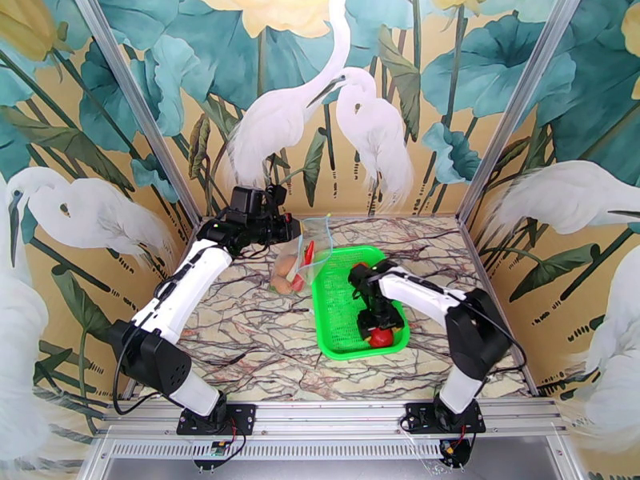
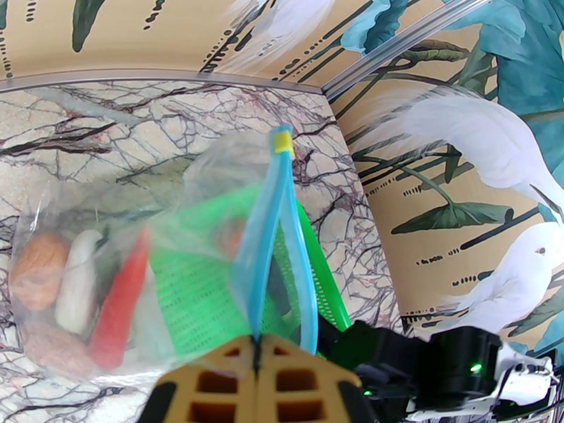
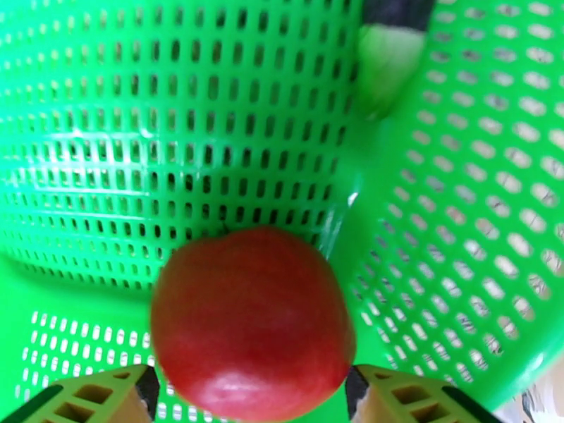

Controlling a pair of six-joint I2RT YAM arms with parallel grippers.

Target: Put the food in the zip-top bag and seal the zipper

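Red tomato point(image 3: 250, 322) sits clamped in the right pincer point(image 3: 248, 382) inside the green basket point(image 3: 141, 135); lift it straight out toward the zip-top bag point(image 2: 176, 185) the left pincer point(image 2: 257, 350) pinches by its zipper point(image 2: 271, 227)

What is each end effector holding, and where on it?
Left end effector pinches the zip-top bag by one end of its zipper. Right end effector straddles the red tomato at its sides in the basket; grip cannot be told.
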